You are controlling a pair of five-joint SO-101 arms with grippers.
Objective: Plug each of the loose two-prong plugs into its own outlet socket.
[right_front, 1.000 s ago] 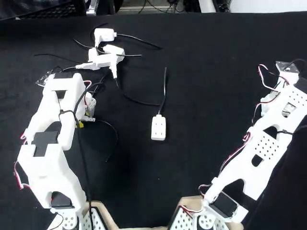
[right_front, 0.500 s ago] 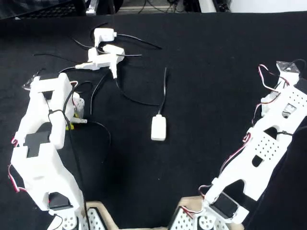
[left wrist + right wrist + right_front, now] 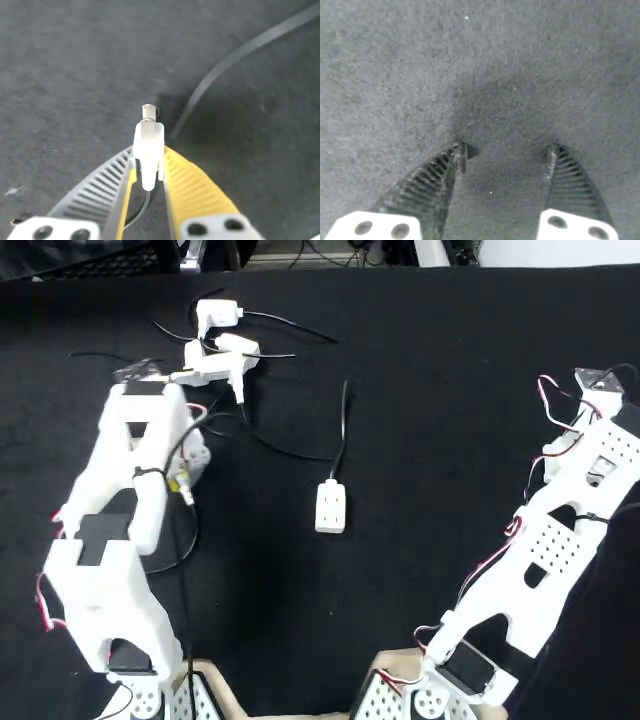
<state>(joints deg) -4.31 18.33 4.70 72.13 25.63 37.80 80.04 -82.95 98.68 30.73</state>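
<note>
The left gripper (image 3: pixel 148 159) has its fingers pinching a small white two-prong plug (image 3: pixel 148 137). The prongs poke out past the fingertips toward the black tabletop (image 3: pixel 60 60). From above, that gripper sits under the left arm (image 3: pixel 120 500) at centre left of the frame. The white outlet socket (image 3: pixel 331 506) lies to its right and a little lower, well apart, near the middle. The socket's long axis runs up and down the frame with its slots facing up, and its cord (image 3: pixel 343 425) leaves toward the top. This arm is clearly the nearer one. Black cord loops lie in the gap between them and could snag, I'd say. At upper left, the other plugs (image 3: pixel 215 358) lie bunched with tangled leads. The right gripper (image 3: pixel 505 150), far off at centre right, has its fingers spread over bare cloth.
</note>
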